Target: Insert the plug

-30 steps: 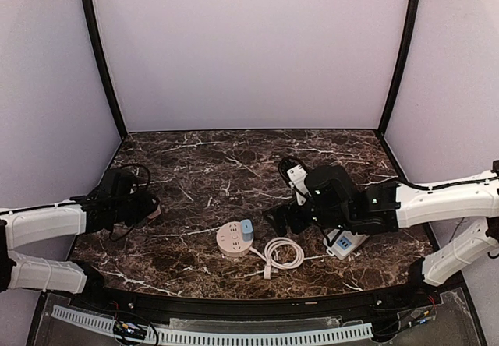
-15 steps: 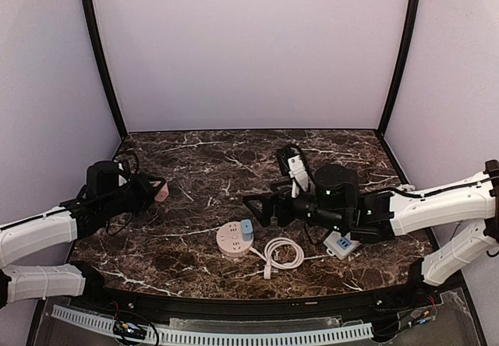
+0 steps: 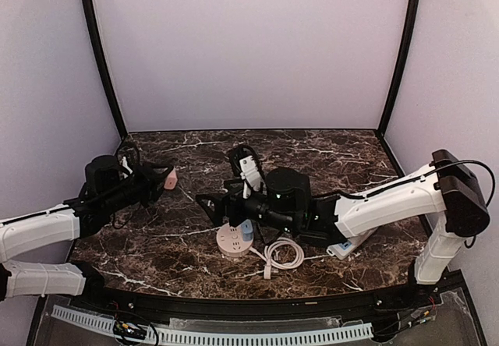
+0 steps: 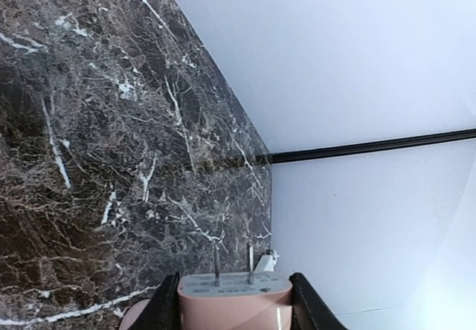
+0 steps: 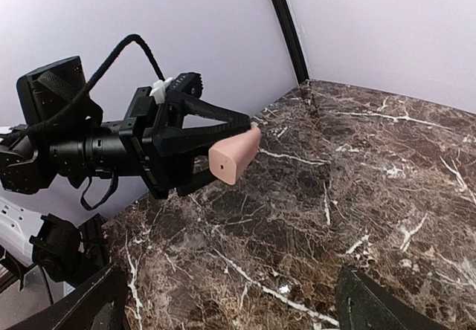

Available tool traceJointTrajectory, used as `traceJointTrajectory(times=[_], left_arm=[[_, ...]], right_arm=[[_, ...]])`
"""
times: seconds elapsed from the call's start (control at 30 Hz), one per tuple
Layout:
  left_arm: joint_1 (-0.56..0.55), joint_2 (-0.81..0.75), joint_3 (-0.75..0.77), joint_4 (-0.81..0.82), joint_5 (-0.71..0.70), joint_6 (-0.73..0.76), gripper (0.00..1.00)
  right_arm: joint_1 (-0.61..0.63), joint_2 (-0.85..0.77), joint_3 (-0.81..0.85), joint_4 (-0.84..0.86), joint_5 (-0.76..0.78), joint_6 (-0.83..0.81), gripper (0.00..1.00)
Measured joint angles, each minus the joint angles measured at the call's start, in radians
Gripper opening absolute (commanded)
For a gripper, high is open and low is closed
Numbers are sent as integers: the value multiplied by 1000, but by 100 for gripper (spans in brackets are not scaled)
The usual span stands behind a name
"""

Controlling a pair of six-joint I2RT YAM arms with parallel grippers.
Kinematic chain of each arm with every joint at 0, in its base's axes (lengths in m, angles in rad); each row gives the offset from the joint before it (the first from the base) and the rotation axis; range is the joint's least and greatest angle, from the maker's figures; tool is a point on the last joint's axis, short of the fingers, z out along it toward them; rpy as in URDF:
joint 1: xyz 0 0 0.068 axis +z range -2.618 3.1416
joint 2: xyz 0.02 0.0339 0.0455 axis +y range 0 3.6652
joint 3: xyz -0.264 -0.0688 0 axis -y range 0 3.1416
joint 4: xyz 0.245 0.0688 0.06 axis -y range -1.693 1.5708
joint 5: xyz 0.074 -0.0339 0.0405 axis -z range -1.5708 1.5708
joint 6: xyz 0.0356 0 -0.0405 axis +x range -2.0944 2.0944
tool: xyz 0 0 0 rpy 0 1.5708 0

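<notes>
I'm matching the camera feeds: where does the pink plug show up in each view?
Top external: pink plug left of centre, held in the left gripper.
Left wrist: bottom centre, prongs pointing up.
Right wrist: centre-left.
Shared landmark: the dark marble table.

We see the left gripper (image 3: pixel 160 181) at the left of the marble tabletop (image 3: pixel 312 147), its fingers (image 3: pixel 150 173) closed on a pink plug (image 3: pixel 170 179) that points right. The right arm reaches across toward it, and the right gripper (image 3: pixel 204 203) is near the plug but apart from it. Just nearer lies a round pink socket (image 3: pixel 232 241) bearing a blue piece (image 3: pixel 246 227). A white coiled cable (image 3: pixel 283 252) lies just right of the socket, and a white adapter (image 3: pixel 348 245) lies farther right.
</notes>
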Motion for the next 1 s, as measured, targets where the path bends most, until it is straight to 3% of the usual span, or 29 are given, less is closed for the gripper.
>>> traceJointTrajectory(times=[0.53,1.0], left_arm=[[-169,-19,2,146,-119,-119,28],[-216,-11,2,189,-171,-135,28]], right_arm=[[49,184,191,88,183,-42,87],[54,304,315,147,264,-60,78]])
